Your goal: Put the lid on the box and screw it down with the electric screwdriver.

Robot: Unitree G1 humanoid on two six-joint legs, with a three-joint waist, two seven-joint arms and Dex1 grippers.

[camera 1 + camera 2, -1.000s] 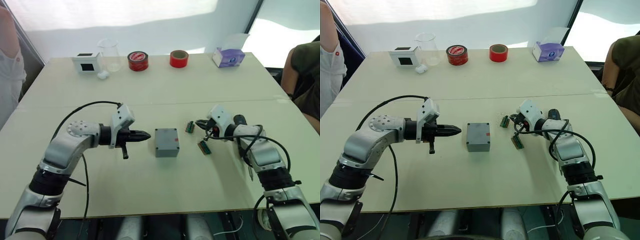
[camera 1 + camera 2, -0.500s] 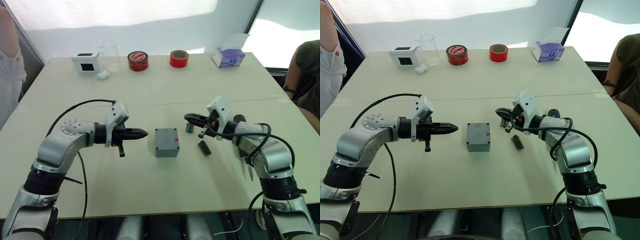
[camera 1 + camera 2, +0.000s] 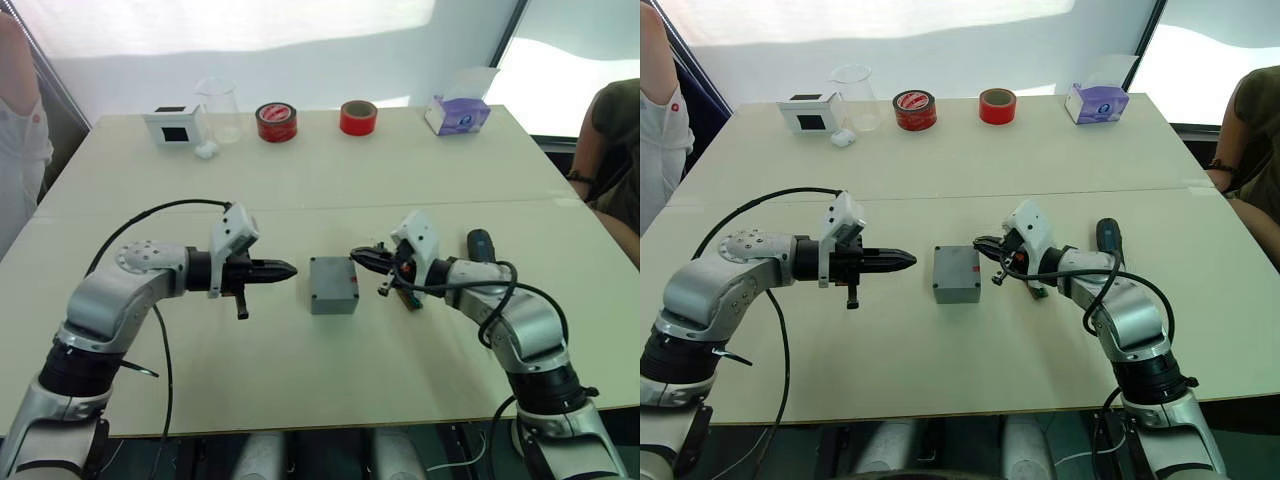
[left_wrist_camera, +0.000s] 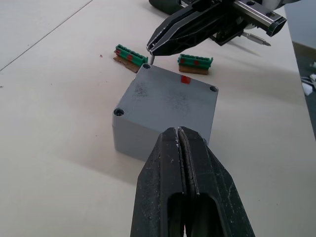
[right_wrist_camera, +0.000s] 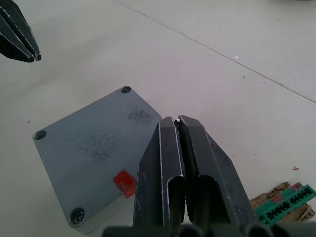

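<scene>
The box [image 3: 333, 284] sits on the table [image 3: 330, 180] with the lid [image 4: 173, 94] already on top. The left gripper [image 3: 288, 269], jaws pressed together, points at one side of the box, a short gap away. The right gripper [image 3: 357, 257], jaws also pressed together, has its tips at the box's opposite upper corner. The electric screwdriver [image 3: 479, 245] lies beyond the right arm, away from the box.

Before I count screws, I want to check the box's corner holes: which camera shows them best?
The left wrist view: the box sits close, with three corner holes and its red mark visible, behind the shut left claw. The right wrist view has the right claw hiding one corner. The eye views show the box small.
</scene>
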